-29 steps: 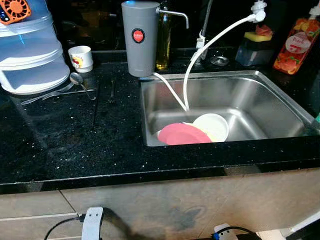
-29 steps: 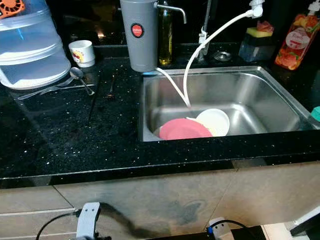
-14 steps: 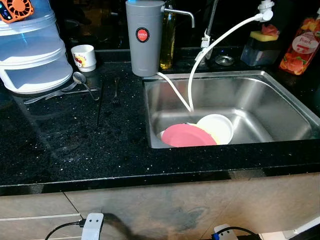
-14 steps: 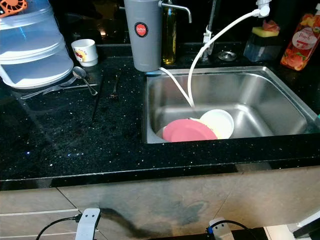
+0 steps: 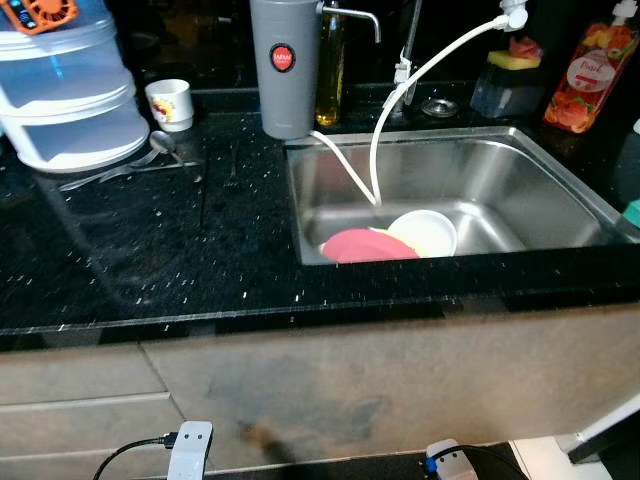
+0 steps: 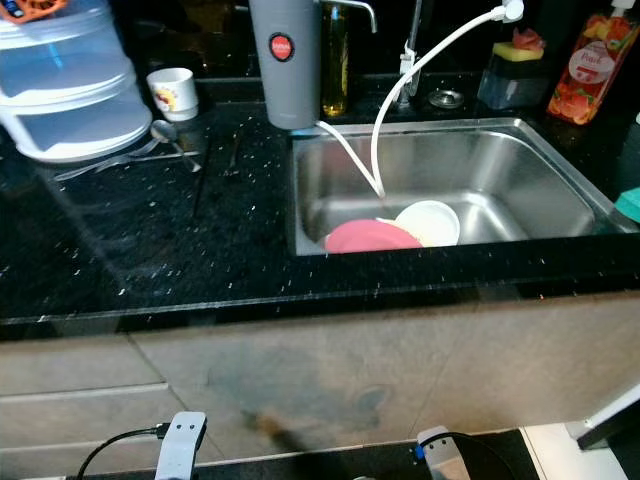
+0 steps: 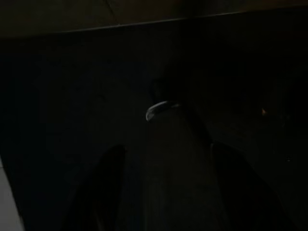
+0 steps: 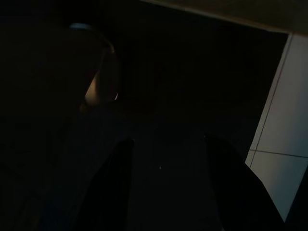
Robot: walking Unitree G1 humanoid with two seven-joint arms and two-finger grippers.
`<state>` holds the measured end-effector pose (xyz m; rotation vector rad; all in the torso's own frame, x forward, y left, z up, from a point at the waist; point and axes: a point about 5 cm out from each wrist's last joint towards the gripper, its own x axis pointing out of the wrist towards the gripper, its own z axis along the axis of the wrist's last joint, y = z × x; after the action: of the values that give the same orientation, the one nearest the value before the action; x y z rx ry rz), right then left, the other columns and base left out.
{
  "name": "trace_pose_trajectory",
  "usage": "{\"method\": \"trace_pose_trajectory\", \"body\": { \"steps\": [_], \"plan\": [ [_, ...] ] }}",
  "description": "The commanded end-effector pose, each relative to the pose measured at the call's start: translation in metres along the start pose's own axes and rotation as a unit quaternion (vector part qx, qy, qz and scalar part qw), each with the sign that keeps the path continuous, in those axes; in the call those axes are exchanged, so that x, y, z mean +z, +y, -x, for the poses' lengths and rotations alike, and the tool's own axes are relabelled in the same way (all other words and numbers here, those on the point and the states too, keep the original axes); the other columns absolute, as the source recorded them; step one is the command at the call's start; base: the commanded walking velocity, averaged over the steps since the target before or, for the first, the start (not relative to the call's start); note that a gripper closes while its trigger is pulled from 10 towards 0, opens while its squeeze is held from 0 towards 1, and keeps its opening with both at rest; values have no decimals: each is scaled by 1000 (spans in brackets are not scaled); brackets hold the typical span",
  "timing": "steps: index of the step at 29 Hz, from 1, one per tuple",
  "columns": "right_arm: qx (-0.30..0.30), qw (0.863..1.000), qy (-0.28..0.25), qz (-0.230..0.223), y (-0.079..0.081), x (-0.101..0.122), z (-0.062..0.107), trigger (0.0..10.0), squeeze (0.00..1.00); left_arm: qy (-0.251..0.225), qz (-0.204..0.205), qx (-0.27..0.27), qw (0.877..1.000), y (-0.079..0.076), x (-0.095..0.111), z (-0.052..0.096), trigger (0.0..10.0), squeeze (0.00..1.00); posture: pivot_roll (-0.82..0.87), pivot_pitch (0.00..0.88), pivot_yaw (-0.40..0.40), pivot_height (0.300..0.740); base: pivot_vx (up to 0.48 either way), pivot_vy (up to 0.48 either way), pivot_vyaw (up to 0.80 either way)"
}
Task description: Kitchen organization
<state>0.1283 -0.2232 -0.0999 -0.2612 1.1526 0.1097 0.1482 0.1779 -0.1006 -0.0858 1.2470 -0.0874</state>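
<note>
My left gripper (image 7: 163,192) and right gripper (image 8: 166,185) hang spread in shadow; the pink plate (image 5: 368,246) lies flat in the sink (image 5: 540,190).

One steel sink (image 5: 540,185) holds three dishes: one pink plate (image 5: 368,246), one pale yellow dish and one white bowl (image 5: 424,231). On the counter (image 5: 150,260) stand one grey dispenser (image 5: 284,65), one white cup (image 5: 169,103), one oil bottle (image 5: 329,70), one red soap bottle (image 5: 585,82) and one stacked plastic container (image 5: 70,100).

Brushed steel sink (image 5: 520,190) set in glossy, speckled black stone counter (image 5: 150,260).
</note>
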Motion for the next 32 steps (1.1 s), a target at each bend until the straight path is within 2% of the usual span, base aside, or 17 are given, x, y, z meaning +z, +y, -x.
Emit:
{"method": "trace_pose_trajectory", "body": {
  "steps": [1, 3, 10, 18, 26, 32],
  "plan": [
    [1, 1000, -3, 8, 0, 4, 0, 10000, 0, 3, 0, 2, 1000, 0, -3, 0, 10000, 0, -38, 0, 27, 740, 0, 0, 0],
    [1, 1000, -1, 14, 0, 4, 0, 10000, 0, 2, -2, 2, 1000, 0, -3, 0, 10000, 0, -38, 0, 27, 740, 0, 0, 0],
    [2, 1000, -2, 14, 0, 4, 0, 10000, 0, 2, -4, 1, 1000, 0, -4, 0, 10000, 0, -39, 0, 27, 740, 0, 0, -793],
    [1, 1000, -6, 11, -1, 4, 0, 10000, 0, -4, -9, 9, 1000, 2, -3, 0, 10000, 0, -39, 0, 26, 740, 0, 0, 0],
    [0, 1000, -5, 14, -1, 4, 0, 10000, 0, -19, -2, 27, 999, 12, 2, 2, 10000, 0, -41, 0, 26, 740, 0, 0, 0],
    [0, 1000, -5, 16, -1, 4, 0, 10000, 0, -22, -19, 47, 998, 17, 3, 3, 10000, 0, -40, 0, 26, 740, 120, -418, 0]
  ]
}}
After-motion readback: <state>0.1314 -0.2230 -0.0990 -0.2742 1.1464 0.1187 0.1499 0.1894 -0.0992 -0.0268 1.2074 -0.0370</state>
